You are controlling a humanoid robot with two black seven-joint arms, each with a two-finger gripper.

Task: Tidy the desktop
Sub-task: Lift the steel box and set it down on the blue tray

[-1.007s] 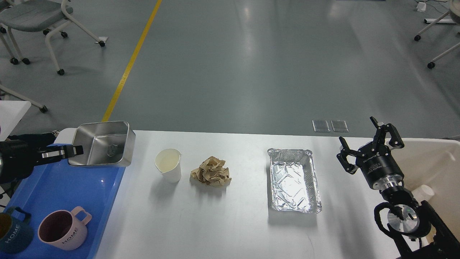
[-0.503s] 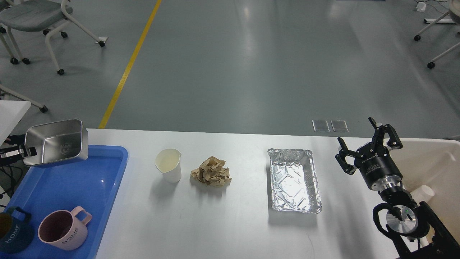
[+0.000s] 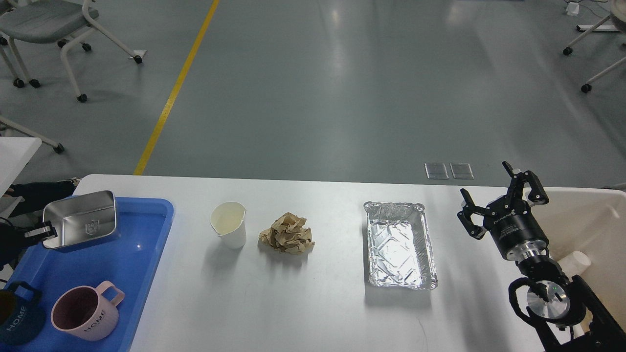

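On the white desktop (image 3: 318,303) stand a white paper cup (image 3: 229,225), a crumpled brown paper ball (image 3: 287,233) and an empty foil tray (image 3: 399,244). A shiny steel box (image 3: 80,219) hangs tilted over the far left part of the blue tray (image 3: 132,259), with my left gripper (image 3: 43,232) shut on its near left rim. My right gripper (image 3: 499,203) stands open above the table's right end, holding nothing, to the right of the foil tray.
A pink mug (image 3: 85,313) and a dark blue mug (image 3: 17,318) sit in the blue tray's near end. A cream-white bin (image 3: 587,225) holding a white cup (image 3: 577,261) stands at the right edge. Chairs stand on the floor beyond.
My left gripper carried the steel box leftward and down, from the tray's far right corner to low over the tray's far left part. The right gripper barely moved.
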